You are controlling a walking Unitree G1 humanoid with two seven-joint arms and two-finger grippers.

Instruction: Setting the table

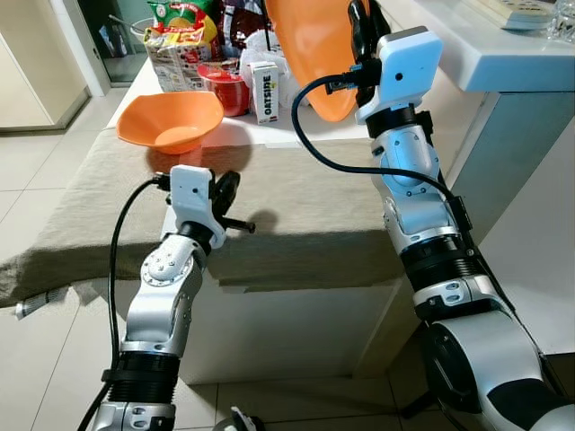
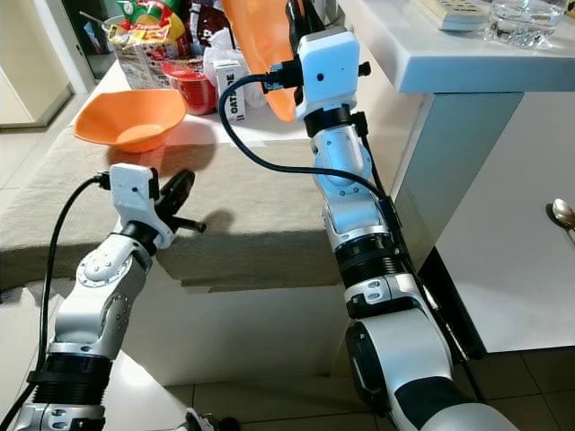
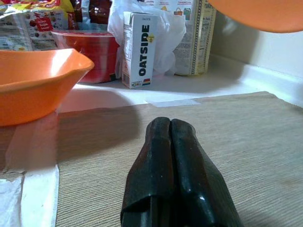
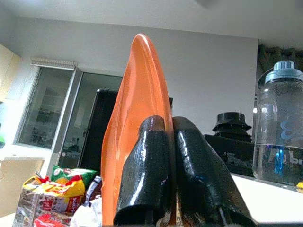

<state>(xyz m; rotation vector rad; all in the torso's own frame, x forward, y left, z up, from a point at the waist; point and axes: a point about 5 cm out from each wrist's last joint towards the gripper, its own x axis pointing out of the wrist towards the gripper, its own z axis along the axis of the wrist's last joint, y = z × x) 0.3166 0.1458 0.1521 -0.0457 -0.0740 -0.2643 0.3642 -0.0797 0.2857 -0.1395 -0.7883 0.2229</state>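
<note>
Left eye view shows the right gripper (image 1: 359, 36) raised above the table, its fingers clamped on the rim of an orange plate (image 1: 314, 54) that hangs nearly on edge, tilted over the far side of the cloth (image 1: 305, 215). A second dish, an orange bowl (image 1: 171, 121), already sits at the cloth's far left edge, with a carton (image 1: 266, 92) and a red tub (image 1: 226, 85) just behind it on the white tabletop. The left gripper (image 1: 225, 193) hovers low over the cloth, fingers pressed together and holding nothing. The step in hand looks like placing the plate: to do it well, the wrist should roll the plate level before lowering, aim for bare cloth well apart from the bowl, and let go only once the base rests flat, since a pinch on the rim alone may slip.
</note>
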